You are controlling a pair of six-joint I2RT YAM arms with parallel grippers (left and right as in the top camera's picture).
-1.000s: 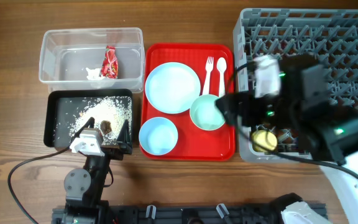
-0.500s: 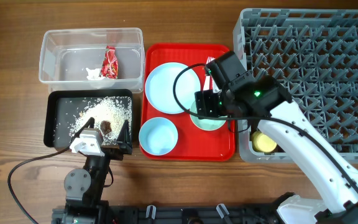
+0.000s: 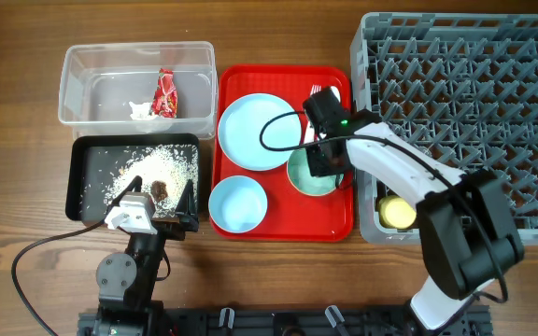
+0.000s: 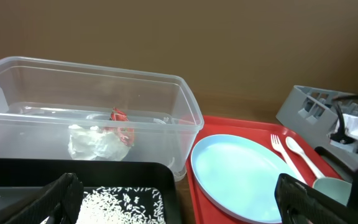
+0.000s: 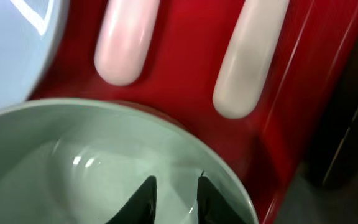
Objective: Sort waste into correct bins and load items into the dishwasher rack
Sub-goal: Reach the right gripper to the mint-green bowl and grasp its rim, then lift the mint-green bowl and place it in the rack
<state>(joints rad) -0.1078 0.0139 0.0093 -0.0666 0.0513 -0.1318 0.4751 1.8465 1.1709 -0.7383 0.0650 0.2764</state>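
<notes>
My right gripper [image 3: 325, 159] hangs over the upper right rim of the mint green bowl [image 3: 304, 179] on the red tray. In the right wrist view its fingertips [image 5: 146, 191] stand close together with a narrow gap over the bowl [image 5: 73, 162]; a grip on the wall does not show. Beside it lie the light blue plate [image 3: 255, 131], the light blue bowl [image 3: 238, 203], the fork [image 3: 315, 97] and the spoon [image 3: 333, 94]. The yellow cup [image 3: 398, 213] lies in the dishwasher rack [image 3: 465, 93]. My left gripper [image 3: 157, 194] stands open at the black tray's near edge.
The clear tub [image 3: 73, 89] holds the red wrapper [image 3: 166, 93] and the tissue [image 3: 140, 111]. The black tray [image 3: 80, 177] holds rice [image 3: 162, 163] and a brown lump [image 3: 160, 189]. The red tray [image 3: 283, 224] lies between the bins and the rack.
My right arm has swung left from the rack down to the mint green bowl, and its jaws have narrowed. The left arm has not moved.
</notes>
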